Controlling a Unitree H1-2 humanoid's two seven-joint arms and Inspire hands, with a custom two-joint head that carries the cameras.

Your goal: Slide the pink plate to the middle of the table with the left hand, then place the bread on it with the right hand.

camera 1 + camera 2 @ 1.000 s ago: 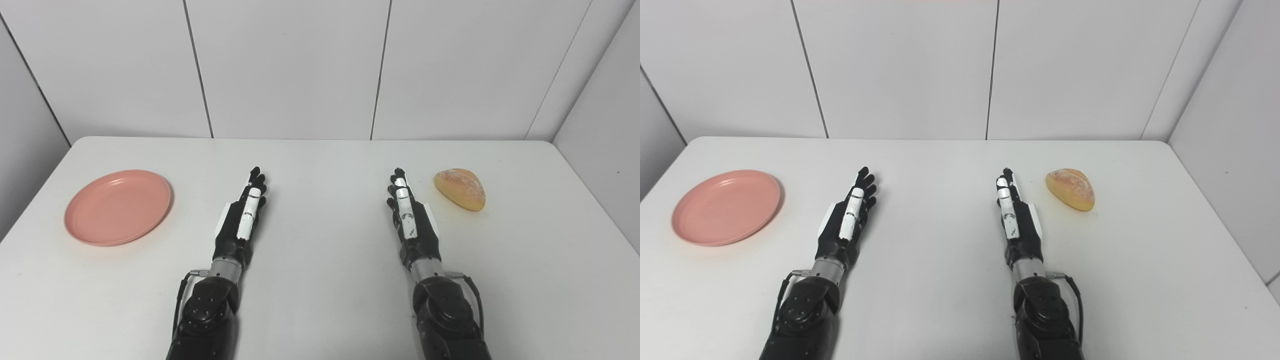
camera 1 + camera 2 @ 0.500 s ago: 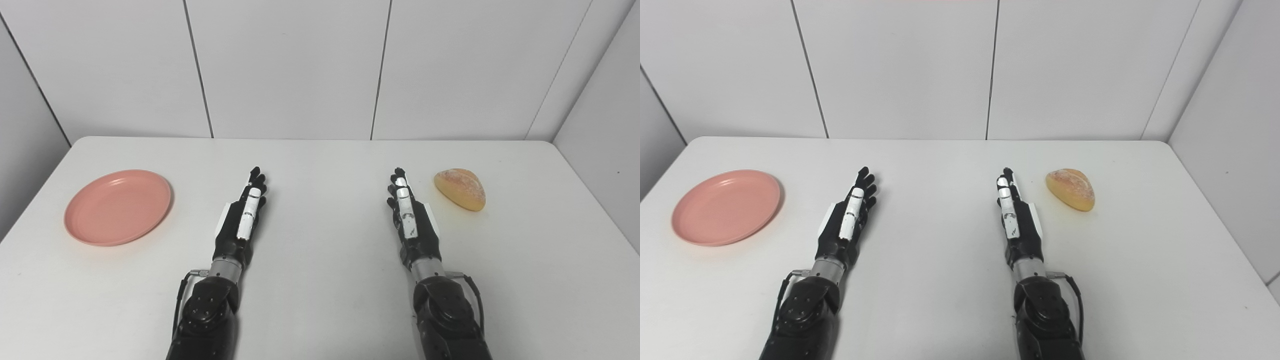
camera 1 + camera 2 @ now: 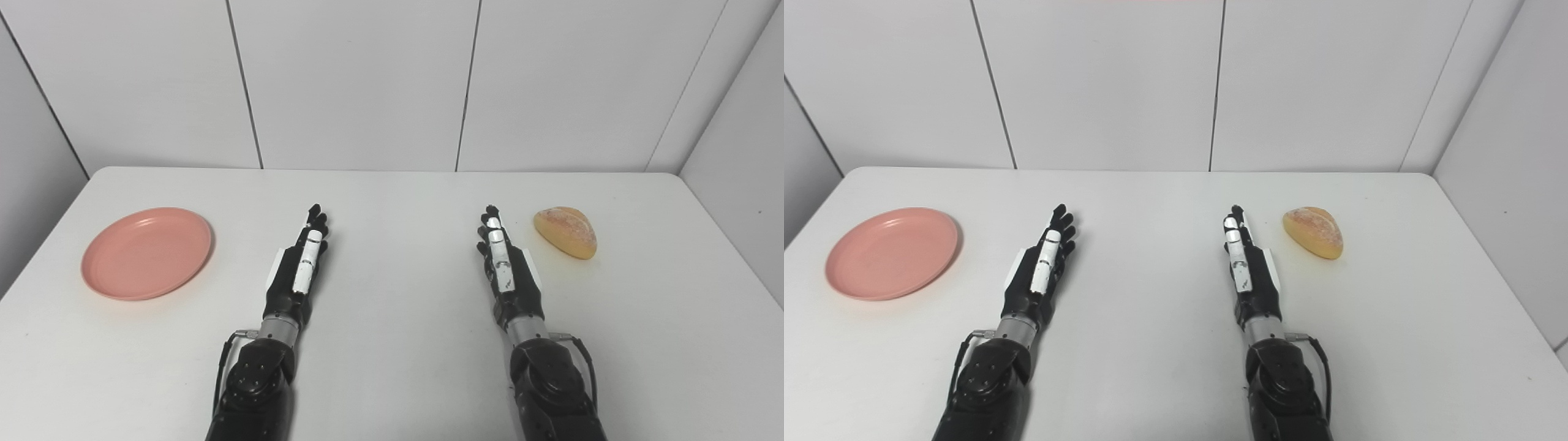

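A round pink plate (image 3: 147,252) lies on the left side of the white table (image 3: 392,306). A golden bread roll (image 3: 565,231) rests on the right side. My left hand (image 3: 299,264) lies flat near the table's middle-left, fingers straight and apart, holding nothing, well right of the plate. My right hand (image 3: 506,269) is stretched out the same way, open and empty, just left of the bread and not touching it.
White wall panels (image 3: 355,79) rise behind the table's far edge, and side walls stand close on the left and right. Both black forearms (image 3: 989,380) lie on the table's near half.
The whole picture has shifted a few pixels to the right, so the camera moved slightly. Hands, plate and bread keep their places.
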